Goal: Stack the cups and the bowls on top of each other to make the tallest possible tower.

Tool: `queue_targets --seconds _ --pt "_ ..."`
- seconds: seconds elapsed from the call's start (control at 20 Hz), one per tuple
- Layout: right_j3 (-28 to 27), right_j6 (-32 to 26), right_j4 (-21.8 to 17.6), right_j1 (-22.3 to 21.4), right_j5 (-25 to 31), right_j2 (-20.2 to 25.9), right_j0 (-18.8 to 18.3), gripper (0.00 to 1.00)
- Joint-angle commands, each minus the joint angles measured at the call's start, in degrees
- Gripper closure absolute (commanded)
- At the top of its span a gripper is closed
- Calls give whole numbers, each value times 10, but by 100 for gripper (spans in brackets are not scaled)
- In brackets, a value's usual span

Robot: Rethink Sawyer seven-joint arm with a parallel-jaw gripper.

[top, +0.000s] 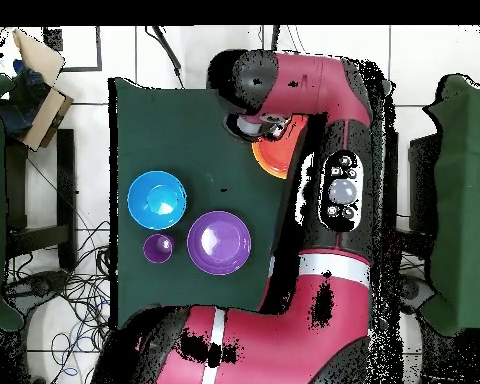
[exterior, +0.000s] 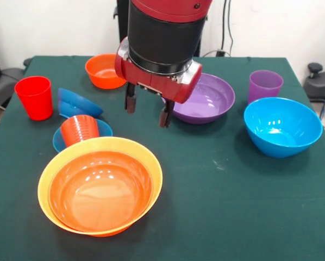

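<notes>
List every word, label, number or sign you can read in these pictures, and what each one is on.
None can be read.
Cups, bowls and green table: no print or labels show.
Robot arm: its oval panel carries small buttons or marks, too small to read.
Gripper: no markings show.

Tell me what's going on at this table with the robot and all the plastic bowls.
The Sawyer arm's claw hangs open and empty above the green table, between the purple bowl and the tower. So far the tower is just the red-orange bowl nested in the big yellow-orange one. The orange-red cup sits in a small blue bowl; the red cup, purple cup and light blue bowl stand loose.
</notes>
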Motion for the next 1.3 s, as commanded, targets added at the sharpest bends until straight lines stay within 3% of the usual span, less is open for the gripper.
queue_targets --seconds 0.05,0.4,0.65,1.0,1.3 --pt "67 54 -5 35 -60 19 11 0" --pt "148 55 -15 25 -156 6 8 0" --pt "210 76 4 12 -205 6 11 0" --pt "206 68 42 11 -185 17 10 0" --pt "187 102 89 2 -148 21 35 0"
